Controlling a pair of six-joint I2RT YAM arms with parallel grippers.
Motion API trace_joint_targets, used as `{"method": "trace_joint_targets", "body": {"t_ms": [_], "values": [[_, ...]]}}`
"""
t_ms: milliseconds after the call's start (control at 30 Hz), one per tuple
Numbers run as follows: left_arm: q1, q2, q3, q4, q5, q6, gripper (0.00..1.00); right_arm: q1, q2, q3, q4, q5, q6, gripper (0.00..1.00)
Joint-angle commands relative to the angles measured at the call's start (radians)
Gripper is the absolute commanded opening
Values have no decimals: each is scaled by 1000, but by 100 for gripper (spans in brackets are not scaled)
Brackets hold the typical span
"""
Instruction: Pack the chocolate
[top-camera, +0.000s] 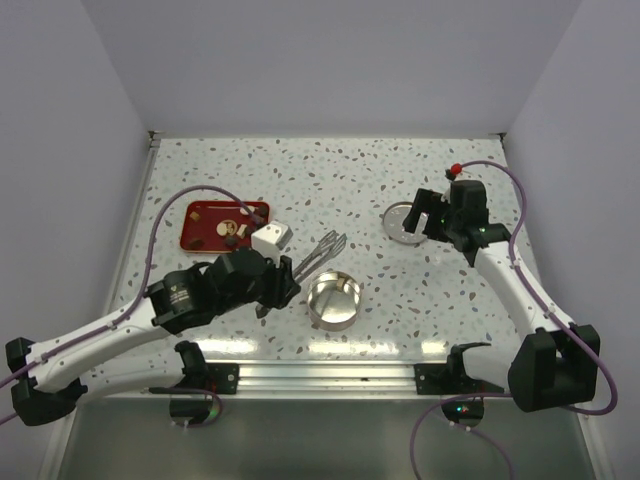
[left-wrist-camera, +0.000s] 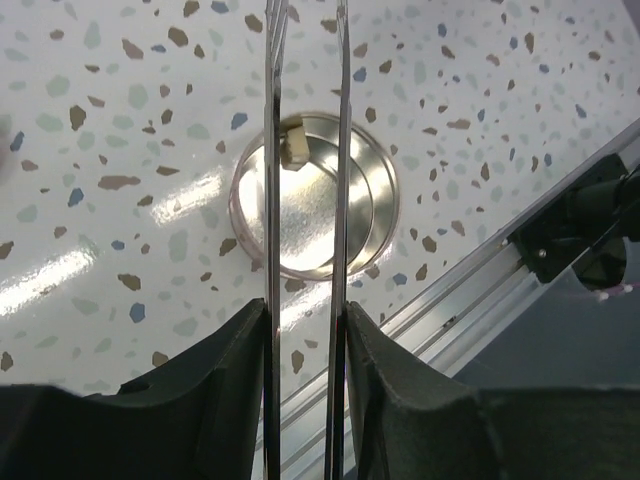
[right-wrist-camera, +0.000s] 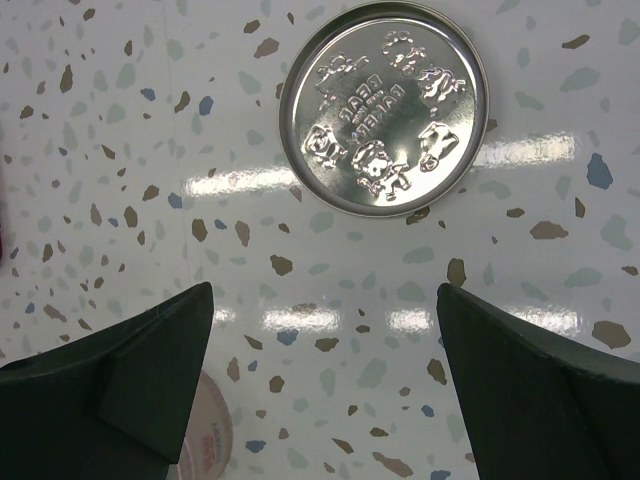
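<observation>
Left pincer (left-wrist-camera: 305, 322) narrowly clamps the tweezers (left-wrist-camera: 272, 200) above the tin (left-wrist-camera: 374, 215); right pincer (right-wrist-camera: 325, 345) gapes wide, empty, over the lid (right-wrist-camera: 385, 105).

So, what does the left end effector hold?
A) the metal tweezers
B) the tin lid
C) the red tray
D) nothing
A: the left end effector is closed on the metal tweezers, which point out over the round tin.

The speckled table (top-camera: 420, 170) holds a red tray (top-camera: 212, 217) and a round tin (top-camera: 335, 320). The tin's lid (right-wrist-camera: 383, 108) lies well apart.
</observation>
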Motion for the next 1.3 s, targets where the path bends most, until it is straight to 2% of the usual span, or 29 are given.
{"method": "trace_joint_targets", "body": {"t_ms": [0,100,167,200,233,300,400,467,600,800,967,1267], "values": [[-6,2,67,14,-74,-15,40,-2,-11,-5,14,4,0,96],[1,1,58,-39,-222,-96,39,-1,-8,0,17,2,3,96],[58,-5,23,-57,-295,-144,40,-1,-3,3,16,-2,5,96],[98,-10,8,-53,-289,-149,40,-1,-2,3,19,-5,5,97],[197,-15,-32,-39,-245,-141,40,-1,3,5,17,-7,3,96],[283,-25,-66,1,-224,-121,40,-1,6,8,17,-15,2,97],[462,-12,-72,17,-256,-87,39,-1,13,11,17,-25,6,96],[544,4,-68,23,-255,-52,40,1,10,6,22,-30,13,96],[757,63,-51,76,-125,51,40,-1,-2,-8,28,-38,16,96],[824,180,23,40,-79,166,40,-1,-14,-21,28,-31,8,96],[827,203,23,64,-10,163,40,-1,-14,-21,33,-35,14,96],[828,245,17,30,-2,158,43,-1,-13,-18,31,-36,13,96]]}}
